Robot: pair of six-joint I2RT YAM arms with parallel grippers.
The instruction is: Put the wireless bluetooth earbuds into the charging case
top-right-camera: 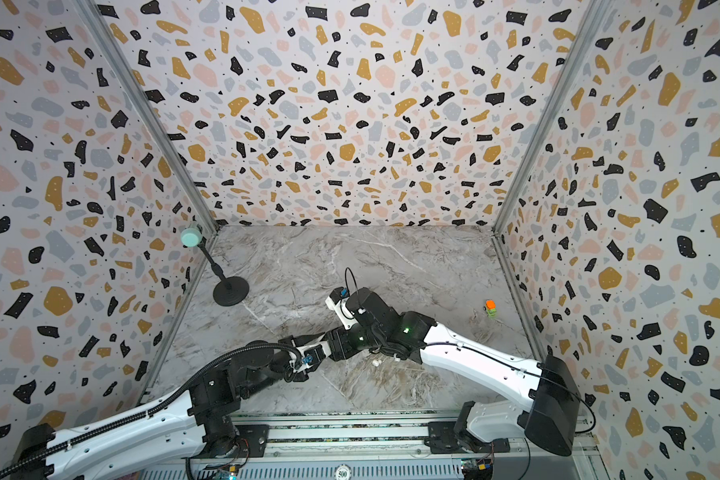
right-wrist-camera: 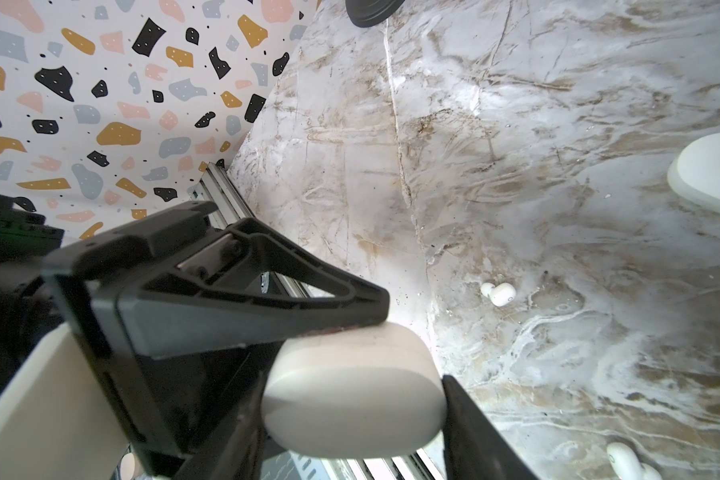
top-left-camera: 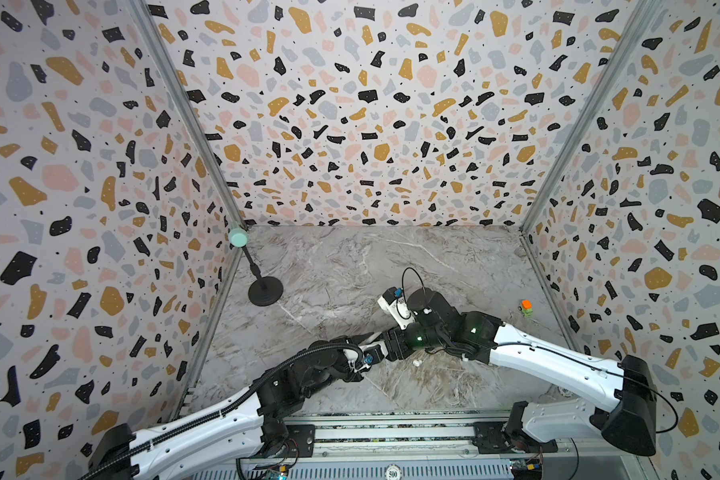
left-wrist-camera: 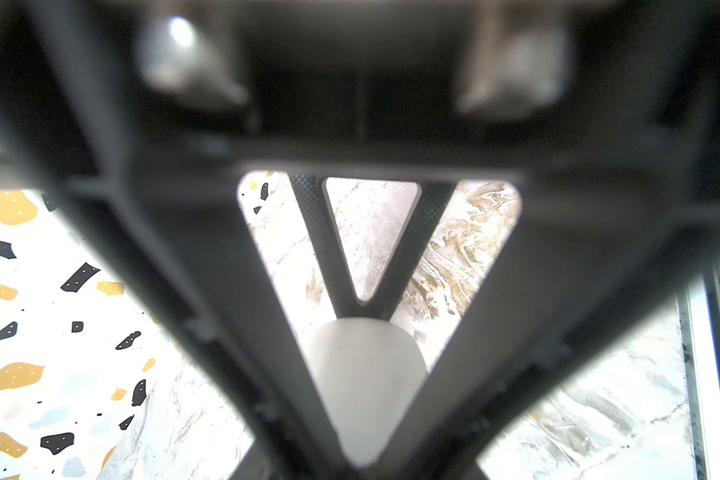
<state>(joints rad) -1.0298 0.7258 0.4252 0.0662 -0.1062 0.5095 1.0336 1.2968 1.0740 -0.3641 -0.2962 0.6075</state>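
Observation:
A white oval charging case (right-wrist-camera: pixel 354 399), lid closed, is clamped between the two fingers of my right gripper (right-wrist-camera: pixel 354 419) above the marble floor. My left gripper (right-wrist-camera: pixel 381 313) is partly open, and its black fingertips rest on the case's upper edge. In the left wrist view the case (left-wrist-camera: pixel 362 374) shows as a white blur past the left gripper (left-wrist-camera: pixel 362 465). In a top view the left gripper (top-left-camera: pixel 375 350) and the right gripper (top-left-camera: pixel 391 344) meet mid-table. One white earbud (right-wrist-camera: pixel 497 294) lies on the floor below; it also shows in both top views (top-left-camera: pixel 416 363). A second earbud (right-wrist-camera: pixel 628 461) lies nearby.
A second white oval case (right-wrist-camera: pixel 711 174) lies on the marble. A black stand (top-left-camera: pixel 265 291) with a mint-green head stands back left. A small orange and green toy (top-left-camera: pixel 526 308) sits at the right. Terrazzo walls close three sides; a metal rail (top-left-camera: pixel 391 432) runs along the front.

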